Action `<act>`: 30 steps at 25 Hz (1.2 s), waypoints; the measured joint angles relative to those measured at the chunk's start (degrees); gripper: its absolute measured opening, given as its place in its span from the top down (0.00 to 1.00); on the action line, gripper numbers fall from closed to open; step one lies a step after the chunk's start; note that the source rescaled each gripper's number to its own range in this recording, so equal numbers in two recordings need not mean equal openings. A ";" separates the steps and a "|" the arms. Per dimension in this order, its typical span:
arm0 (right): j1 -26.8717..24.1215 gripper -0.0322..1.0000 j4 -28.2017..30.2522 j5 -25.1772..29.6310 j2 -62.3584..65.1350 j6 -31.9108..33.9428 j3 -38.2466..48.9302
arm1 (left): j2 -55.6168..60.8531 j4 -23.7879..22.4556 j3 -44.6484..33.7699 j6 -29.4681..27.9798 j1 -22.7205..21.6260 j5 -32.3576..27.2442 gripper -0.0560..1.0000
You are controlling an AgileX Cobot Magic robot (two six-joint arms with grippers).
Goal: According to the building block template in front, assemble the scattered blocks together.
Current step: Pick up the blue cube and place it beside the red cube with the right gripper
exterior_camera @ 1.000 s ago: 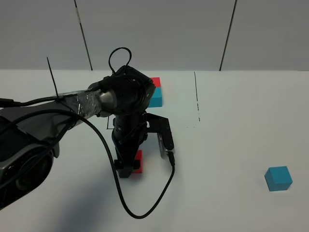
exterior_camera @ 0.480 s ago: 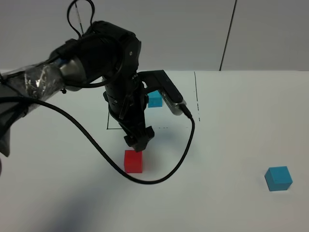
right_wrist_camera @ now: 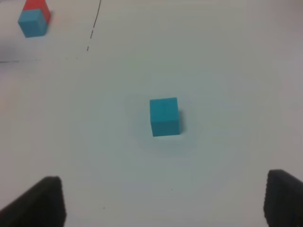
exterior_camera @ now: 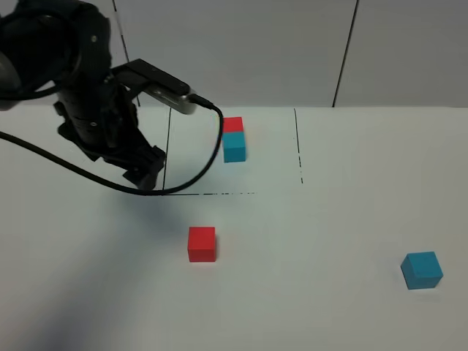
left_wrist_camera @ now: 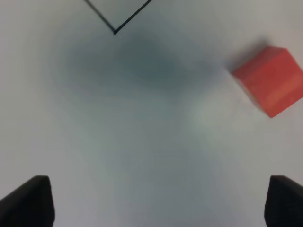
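The template, a red cube joined to a cyan cube (exterior_camera: 233,139), sits at the far middle inside a thin black-line square (exterior_camera: 208,194); the right wrist view also shows it (right_wrist_camera: 34,18). The loose red cube (exterior_camera: 202,243) lies in front of the square and shows in the left wrist view (left_wrist_camera: 270,80). The loose cyan cube (exterior_camera: 422,270) lies at the near right and shows in the right wrist view (right_wrist_camera: 164,116). My left gripper (exterior_camera: 145,172) is open and empty, raised left of the red cube (left_wrist_camera: 156,208). My right gripper (right_wrist_camera: 161,203) is open and empty, short of the cyan cube.
The left arm's black cable (exterior_camera: 197,164) loops over the square's left part. A corner of the black line (left_wrist_camera: 115,30) shows in the left wrist view. The right arm is out of the exterior high view.
My left gripper has let go of the red cube, risen and swung back to the left. The red cube stays on the table. The cyan cube has not moved.
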State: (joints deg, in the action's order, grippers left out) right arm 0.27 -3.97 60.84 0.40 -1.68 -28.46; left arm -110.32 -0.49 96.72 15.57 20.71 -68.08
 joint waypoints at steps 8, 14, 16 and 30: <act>0.00 0.30 0.00 0.00 0.00 0.05 0.00 | 14.35 0.01 -15.95 -3.17 -3.39 5.96 0.16; 0.00 0.30 0.00 0.00 0.00 0.05 0.00 | 25.23 -4.14 -29.34 -9.16 -3.50 15.27 0.17; 0.00 0.30 0.00 0.00 0.00 0.05 0.00 | 28.86 -4.49 -33.25 -11.05 -3.50 19.38 0.17; 0.00 0.30 0.00 0.00 0.00 0.11 0.00 | 50.72 -4.50 -49.17 -13.89 -3.50 27.56 0.19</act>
State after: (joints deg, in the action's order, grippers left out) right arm 0.27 -3.97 60.84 0.40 -1.57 -28.46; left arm -59.60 -4.99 47.56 1.68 17.21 -40.52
